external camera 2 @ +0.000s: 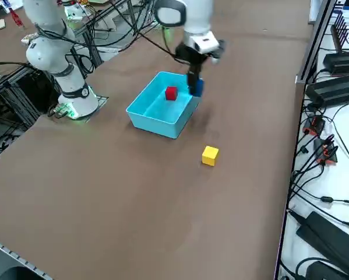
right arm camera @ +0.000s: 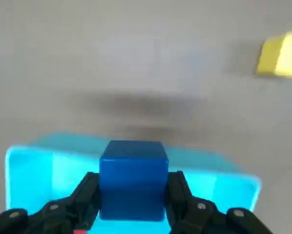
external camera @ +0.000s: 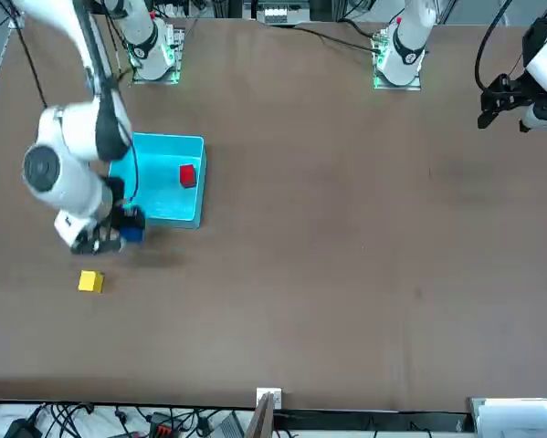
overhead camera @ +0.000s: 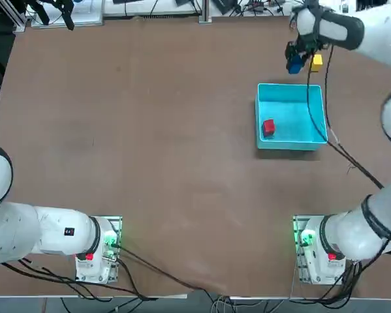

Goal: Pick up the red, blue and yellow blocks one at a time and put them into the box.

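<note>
Right gripper clamped on the blue block above the table

From left to right in the top view: the red block [overhead camera: 268, 126] lay inside the box [overhead camera: 317, 94]; the right gripper [overhead camera: 294, 62] held the blue block [overhead camera: 294, 66] raised just beyond the box's far wall, beside the yellow block [overhead camera: 316, 62] on the table [overhead camera: 149, 130].

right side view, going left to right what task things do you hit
box → red block → blue block in the right pincer → yellow block
</note>
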### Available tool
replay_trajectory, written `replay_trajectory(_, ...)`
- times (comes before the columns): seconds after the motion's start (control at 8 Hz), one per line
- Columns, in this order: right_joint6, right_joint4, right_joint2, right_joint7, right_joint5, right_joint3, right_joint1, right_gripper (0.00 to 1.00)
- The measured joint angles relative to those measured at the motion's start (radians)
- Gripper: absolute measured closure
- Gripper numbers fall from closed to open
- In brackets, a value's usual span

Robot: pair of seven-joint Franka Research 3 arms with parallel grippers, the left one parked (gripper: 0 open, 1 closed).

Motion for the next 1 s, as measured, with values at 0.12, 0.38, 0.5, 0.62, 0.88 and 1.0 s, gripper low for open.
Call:
replay_trajectory(0.12, 0.023, -0.107, -0.069, 0.024, 0.0, 0.002, 0.028, 0.3)
replay_trajectory(0.38, 0.082, -0.295, -0.168, 0.037, 0.0, 0.003, 0.059, 0.3)
replay_trajectory(0.5, 0.114, -0.359, -0.188, 0.045, 0.0, 0.004, 0.075, 0.3)
replay_trajectory(0.62, 0.165, -0.409, -0.193, 0.056, 0.0, 0.004, 0.09, 0.3)
replay_trajectory(0.88, 0.268, -0.482, -0.184, 0.063, 0.0, 0.004, 0.096, 0.3)
replay_trajectory(1.0, 0.282, -0.493, -0.172, 0.063, 0.0, 0.003, 0.096, 0.29)
